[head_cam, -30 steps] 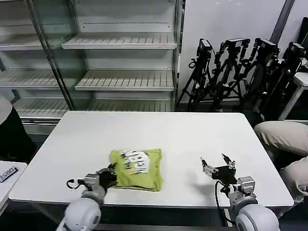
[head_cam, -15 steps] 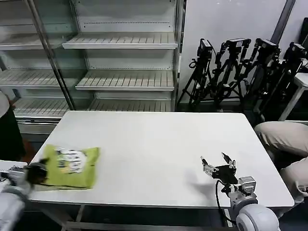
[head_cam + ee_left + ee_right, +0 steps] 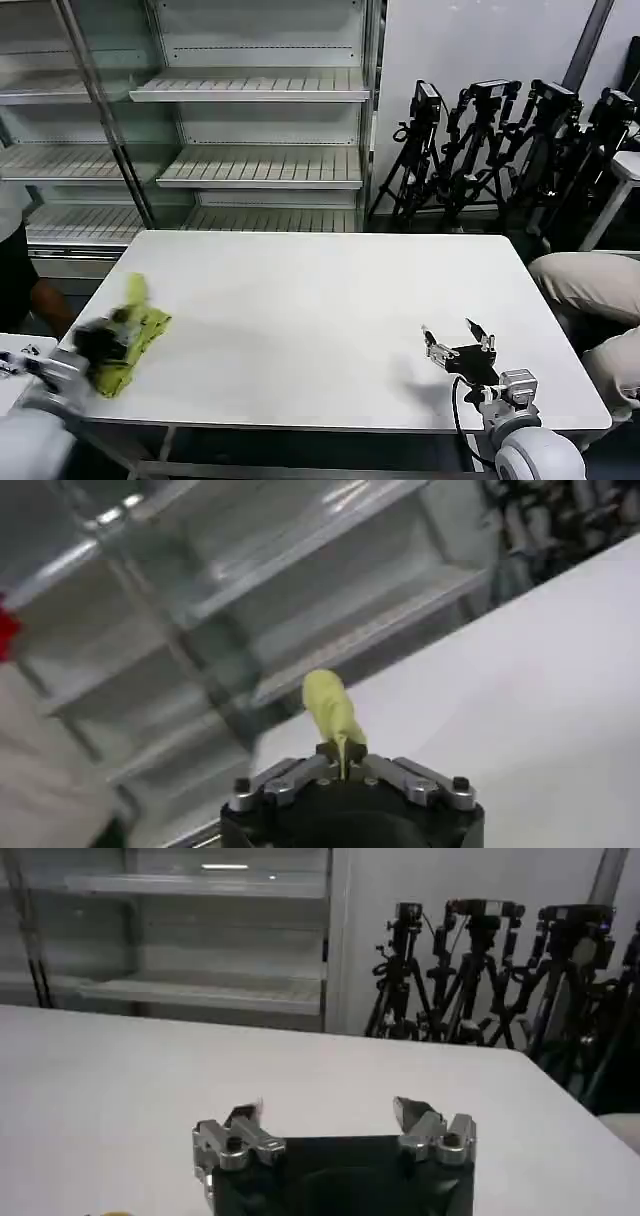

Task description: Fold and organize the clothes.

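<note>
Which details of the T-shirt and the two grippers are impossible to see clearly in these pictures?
- Head view: the T-shirt and left gripper are motion-blurred; folds unreadable.
- Left wrist view: the gripper body hides the T-shirt except one pinched strip.
- Right wrist view: the right gripper is cut by the lower edge; fingers open.

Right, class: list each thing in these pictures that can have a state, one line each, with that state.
T-shirt: bunched up, gripped at the table's left edge.
Left gripper: shut on the T-shirt.
Right gripper: open, holding nothing, over the table's near right part.
Table: bare apart from the T-shirt.
Shelves: bare.
</note>
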### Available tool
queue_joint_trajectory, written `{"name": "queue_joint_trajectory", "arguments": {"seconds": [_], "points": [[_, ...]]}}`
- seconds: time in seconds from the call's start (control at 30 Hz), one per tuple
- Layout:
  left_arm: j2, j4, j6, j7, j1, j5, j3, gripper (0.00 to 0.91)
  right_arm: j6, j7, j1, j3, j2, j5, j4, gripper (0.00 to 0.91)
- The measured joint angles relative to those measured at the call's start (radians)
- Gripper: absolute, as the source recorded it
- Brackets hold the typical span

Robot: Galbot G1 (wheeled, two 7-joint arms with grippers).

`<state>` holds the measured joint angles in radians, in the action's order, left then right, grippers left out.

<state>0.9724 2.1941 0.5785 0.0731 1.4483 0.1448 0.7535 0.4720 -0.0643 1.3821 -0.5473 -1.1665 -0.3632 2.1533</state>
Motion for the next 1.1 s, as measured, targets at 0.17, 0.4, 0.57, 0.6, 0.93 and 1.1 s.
{"name": "queue_joint_trajectory", "arguments": {"seconds": [0.17, 0.4, 0.57, 0.6, 0.93, 1.1], "points": [[0.172, 0.038, 0.0, -0.041, -0.02, -0.101, -0.277, 0.01, 0.005, 0.001, -0.004, -0.007, 0.006, 0.0, 0.008, 0.907], [0.345, 0.005, 0.0, -0.126, -0.11, -0.128, -0.494, 0.01, 0.009, 0.007, -0.022, -0.022, 0.017, 0.002, 0.014, 0.907], [0.412, -0.046, 0.001, -0.189, -0.194, -0.094, -0.574, 0.01, 0.003, 0.014, -0.043, -0.034, 0.025, -0.001, 0.006, 0.907], [0.424, -0.056, 0.001, -0.199, -0.208, -0.085, -0.588, 0.01, 0.003, 0.017, -0.047, -0.037, 0.027, 0.0, 0.005, 0.907], [0.546, -0.165, 0.003, -0.297, -0.318, -0.022, -0.679, 0.01, 0.003, 0.026, -0.099, -0.057, 0.032, -0.002, -0.02, 0.907], [0.593, -0.213, 0.002, -0.342, -0.361, 0.003, -0.688, 0.907, 0.003, 0.03, -0.117, -0.058, 0.028, 0.0, -0.034, 0.907]]}}
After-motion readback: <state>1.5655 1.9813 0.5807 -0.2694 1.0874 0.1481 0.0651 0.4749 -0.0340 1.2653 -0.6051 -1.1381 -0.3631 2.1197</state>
